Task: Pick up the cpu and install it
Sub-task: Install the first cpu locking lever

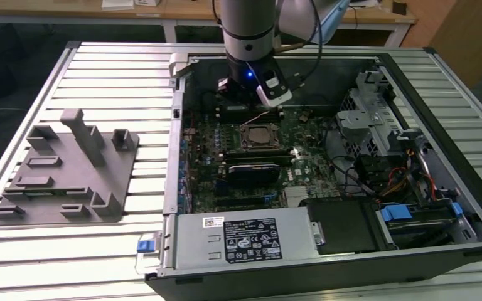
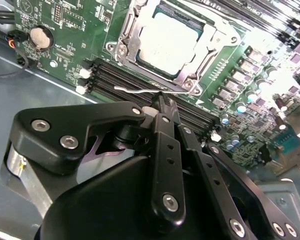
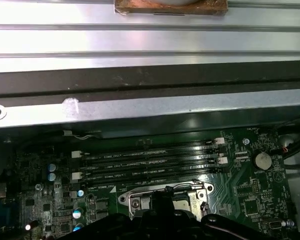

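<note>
The cpu (image 2: 167,42), seated in the socket (image 2: 190,82), is judged light, stiff, fragile and best gripped by its edges; the gripper (image 2: 162,102) jaws are seen closed, empty.

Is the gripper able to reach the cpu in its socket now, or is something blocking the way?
Probably yes. The cpu lies uncovered in the socket frame, and the gripper hangs just beside it, nothing between.

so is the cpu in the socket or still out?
In. The cpu lies flat inside the socket frame on the motherboard, apart from the gripper.
</note>
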Controlling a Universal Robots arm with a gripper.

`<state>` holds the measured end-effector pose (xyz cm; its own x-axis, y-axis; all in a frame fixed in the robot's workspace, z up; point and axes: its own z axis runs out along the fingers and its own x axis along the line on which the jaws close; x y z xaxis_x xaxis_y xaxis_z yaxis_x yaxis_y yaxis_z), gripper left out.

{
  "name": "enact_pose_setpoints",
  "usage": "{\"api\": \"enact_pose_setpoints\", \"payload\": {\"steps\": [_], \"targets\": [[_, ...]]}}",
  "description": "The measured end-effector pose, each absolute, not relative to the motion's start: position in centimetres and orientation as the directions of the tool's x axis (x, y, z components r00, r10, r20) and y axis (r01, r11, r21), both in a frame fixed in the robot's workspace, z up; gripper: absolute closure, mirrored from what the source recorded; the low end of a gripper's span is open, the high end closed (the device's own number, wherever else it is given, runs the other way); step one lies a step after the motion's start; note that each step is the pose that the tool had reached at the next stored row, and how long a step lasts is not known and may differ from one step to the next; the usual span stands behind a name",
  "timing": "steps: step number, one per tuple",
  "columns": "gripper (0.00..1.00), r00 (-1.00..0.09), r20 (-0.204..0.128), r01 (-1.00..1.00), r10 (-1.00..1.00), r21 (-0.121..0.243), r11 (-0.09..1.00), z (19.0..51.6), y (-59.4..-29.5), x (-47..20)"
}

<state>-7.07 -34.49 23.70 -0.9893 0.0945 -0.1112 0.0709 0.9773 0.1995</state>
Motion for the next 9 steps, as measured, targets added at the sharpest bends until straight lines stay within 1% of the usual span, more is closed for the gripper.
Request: {"api": "enact_pose_setpoints", "payload": {"steps": [9], "targets": [[0.89, -0.977, -0.112, 0.157, 0.182, 0.199, 0.967, 23.15, -34.40, -7.01]]}}
